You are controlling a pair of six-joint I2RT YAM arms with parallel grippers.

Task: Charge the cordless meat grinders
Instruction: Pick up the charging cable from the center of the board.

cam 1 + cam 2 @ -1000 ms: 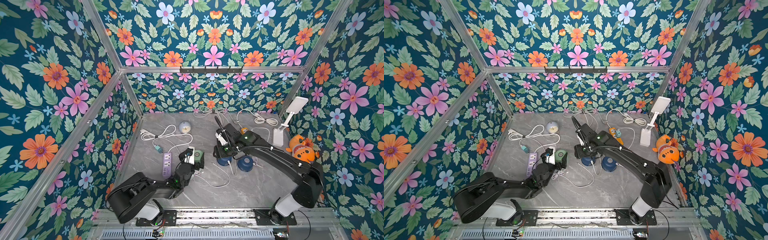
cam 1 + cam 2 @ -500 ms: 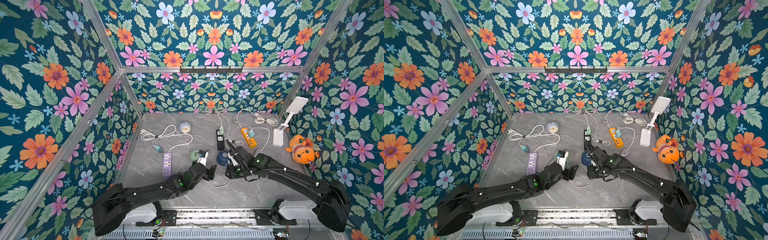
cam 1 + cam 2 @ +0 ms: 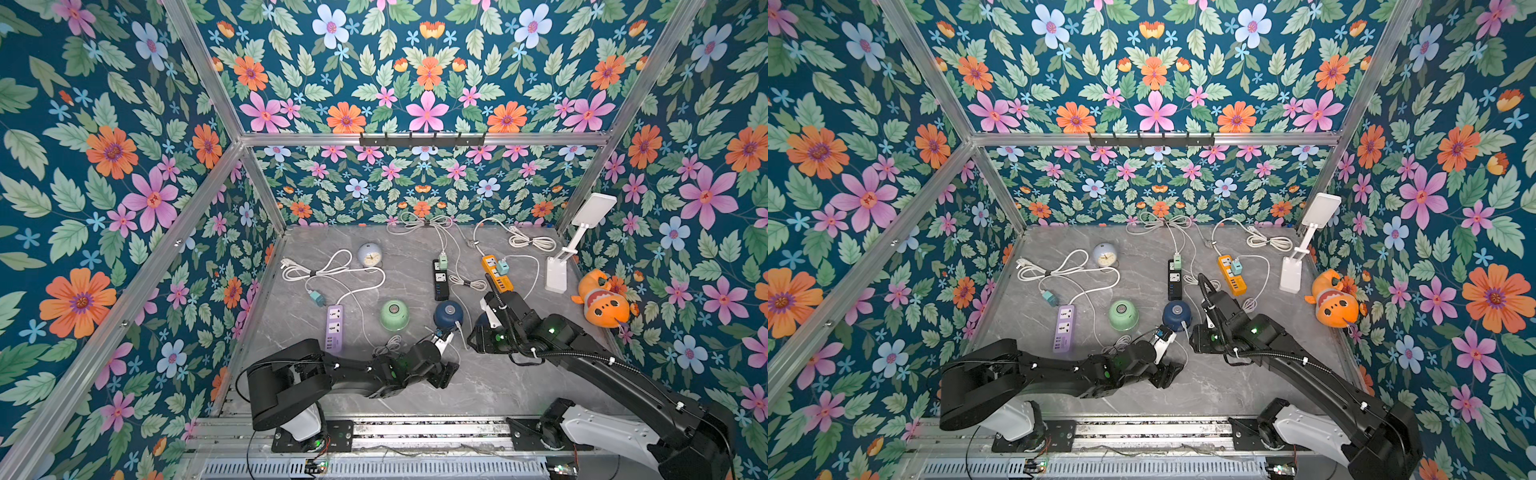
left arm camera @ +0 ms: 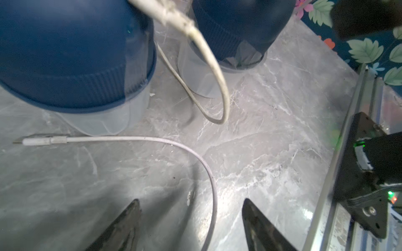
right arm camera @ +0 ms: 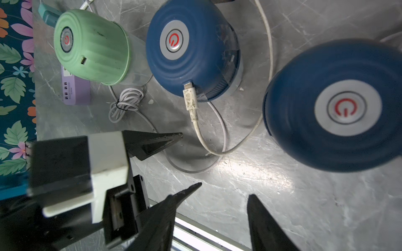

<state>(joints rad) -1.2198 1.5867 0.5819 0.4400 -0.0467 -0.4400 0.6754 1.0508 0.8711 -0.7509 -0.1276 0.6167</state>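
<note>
The left pincer [image 4: 191,201] hangs low over the grey marbled bench [image 4: 272,134] with its jaws set well apart. A loose white charging cable [image 4: 152,140] runs right between them, not gripped. The cable's bare connector lies on the bench just beside the base of the nearer dark navy dome-shaped grinder [image 4: 71,54].

That grinder looks sorted, with a white plug [image 5: 190,95] sitting in its side port. The second navy dome grinder [image 5: 335,108] stands just beside it, close under the right arm (no port shows on it from here, so I can't tell whether it's fed). The mint-green ribbed dome grinder [image 5: 93,47] stands on the other side of the plugged one, and its little side port is plainly empty. The right pincer [image 5: 225,191] hovers near, jaws parted, with nothing in them.

By my reckoning one grinder is on charge and the step in hand is picking up the spare lead. The next move calls for the left jaws to close on the cable near the connector rather than mid-run. Otherwise the tip will flop when it's offered to a port.
</note>
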